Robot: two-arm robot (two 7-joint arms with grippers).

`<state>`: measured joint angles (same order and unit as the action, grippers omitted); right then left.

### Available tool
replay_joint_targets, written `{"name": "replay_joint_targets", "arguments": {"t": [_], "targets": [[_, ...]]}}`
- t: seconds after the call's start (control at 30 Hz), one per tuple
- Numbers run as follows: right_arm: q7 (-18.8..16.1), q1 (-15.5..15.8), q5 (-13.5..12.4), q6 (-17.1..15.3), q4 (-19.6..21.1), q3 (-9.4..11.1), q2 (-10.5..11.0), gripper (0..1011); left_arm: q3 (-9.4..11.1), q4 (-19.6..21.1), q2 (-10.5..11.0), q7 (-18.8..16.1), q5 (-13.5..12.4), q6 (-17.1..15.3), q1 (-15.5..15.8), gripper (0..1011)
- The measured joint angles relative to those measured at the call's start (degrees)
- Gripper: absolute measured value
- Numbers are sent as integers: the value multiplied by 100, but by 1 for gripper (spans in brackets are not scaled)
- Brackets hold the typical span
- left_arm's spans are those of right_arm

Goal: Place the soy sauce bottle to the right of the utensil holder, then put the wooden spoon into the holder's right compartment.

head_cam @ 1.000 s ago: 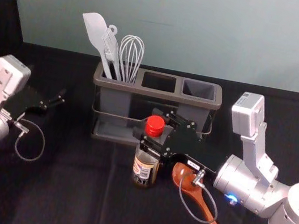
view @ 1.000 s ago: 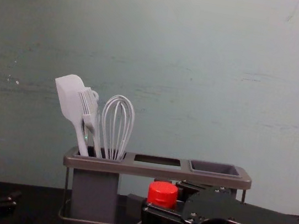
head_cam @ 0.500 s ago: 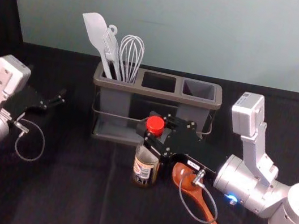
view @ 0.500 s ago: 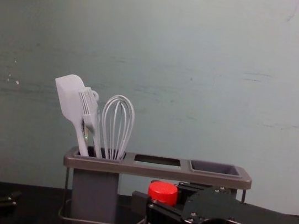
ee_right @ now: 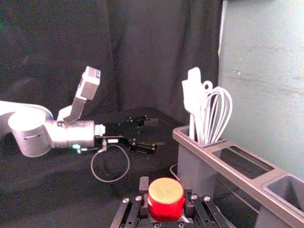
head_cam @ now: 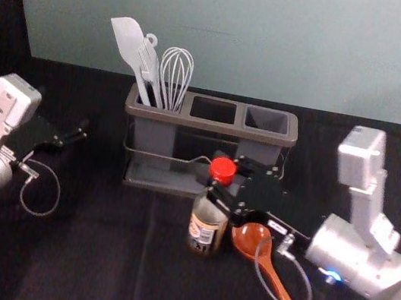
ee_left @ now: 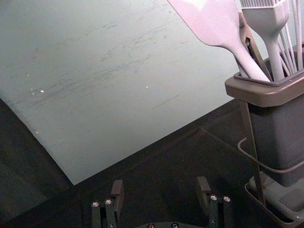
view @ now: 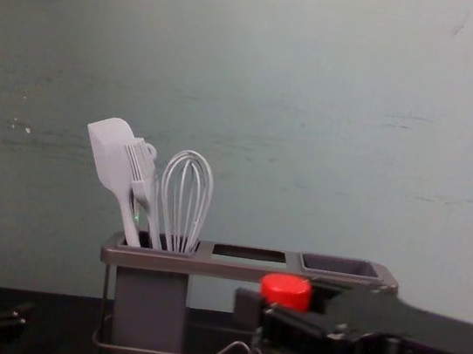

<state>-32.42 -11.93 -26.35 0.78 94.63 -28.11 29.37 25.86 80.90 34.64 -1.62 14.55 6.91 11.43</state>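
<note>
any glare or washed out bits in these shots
Right wrist view: pale utensils nearly burnt out to white, and a yellowish sheen on top of the soy sauce bottle's red cap; left wrist view: a blown-out patch high on the spatula; head view: small glints on the wooden spoon.

In front of the utensil holder (head_cam: 190, 120), the right gripper (head_cam: 221, 175) hid part of the soy sauce bottle (head_cam: 204, 231), whose label print was too small to read. The chest view's lower edge cut off the bottle's base.
</note>
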Motion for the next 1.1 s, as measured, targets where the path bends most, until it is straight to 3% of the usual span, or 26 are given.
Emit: {"name": "replay_joint_targets", "arguments": {"t": [0.2, 0.23, 0.4, 0.67, 1.1], "targets": [[91, 414, -224, -4, 518, 331, 377, 395, 0, 0, 0, 0, 0, 0, 0, 1005], [413, 1328, -486, 269, 993, 1249, 975, 395, 0, 0, 0, 0, 0, 0, 0, 1005], [516, 1513, -484, 389, 936, 1588, 1035, 395, 0, 0, 0, 0, 0, 0, 0, 1005], [567, 1335, -349, 403, 589, 1729, 899, 395, 0, 0, 0, 0, 0, 0, 0, 1005], [707, 560, 60, 313, -345, 1580, 379, 395, 0, 0, 0, 0, 0, 0, 0, 1005]]}}
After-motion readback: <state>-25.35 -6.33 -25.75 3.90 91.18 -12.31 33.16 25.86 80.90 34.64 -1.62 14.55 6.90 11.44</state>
